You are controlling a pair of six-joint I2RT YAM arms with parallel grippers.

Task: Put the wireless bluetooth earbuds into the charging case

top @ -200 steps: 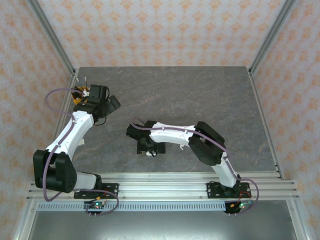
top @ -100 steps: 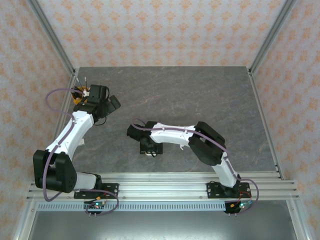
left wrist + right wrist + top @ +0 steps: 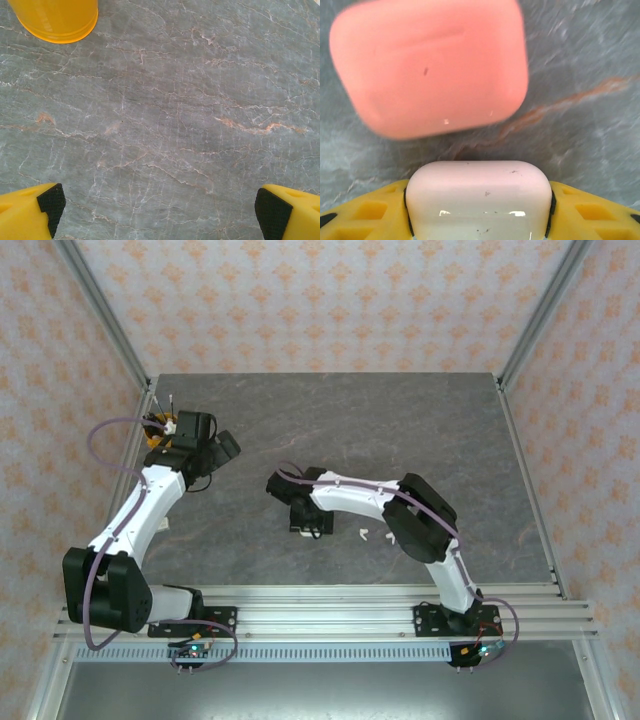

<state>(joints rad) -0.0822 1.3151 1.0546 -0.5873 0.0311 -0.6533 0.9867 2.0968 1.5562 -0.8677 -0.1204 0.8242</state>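
Right wrist cam is showing your right gripper [image 3: 479, 210] clamping a white case [image 3: 479, 187] between its yellow fingers [image 3: 362, 212]. Both sides are pressing against the case, so it's holding that and nothing else. Straight ahead of the fingertips a pink case [image 3: 430, 65] is lying on the marble table [image 3: 580, 100], just past the white one, with a thin strip of table showing between them. The pink one is looking a bit blurry.

From the top camera, that same gripper [image 3: 303, 525] is pointing down near the middle of the table. Two white earbuds [image 3: 363, 533] are sitting loose on the surface off to its right, tucked close beside the right forearm and a little apart from each other.

Your left gripper [image 3: 161, 207] is hanging spread wide over bare table, its black pads [image 3: 50, 202] far apart with nothing between them. A yellow cup [image 3: 55, 17] is sitting ahead of it, off to the left. On the top camera this gripper [image 3: 222, 447] is hovering well away from the cases and earbuds.
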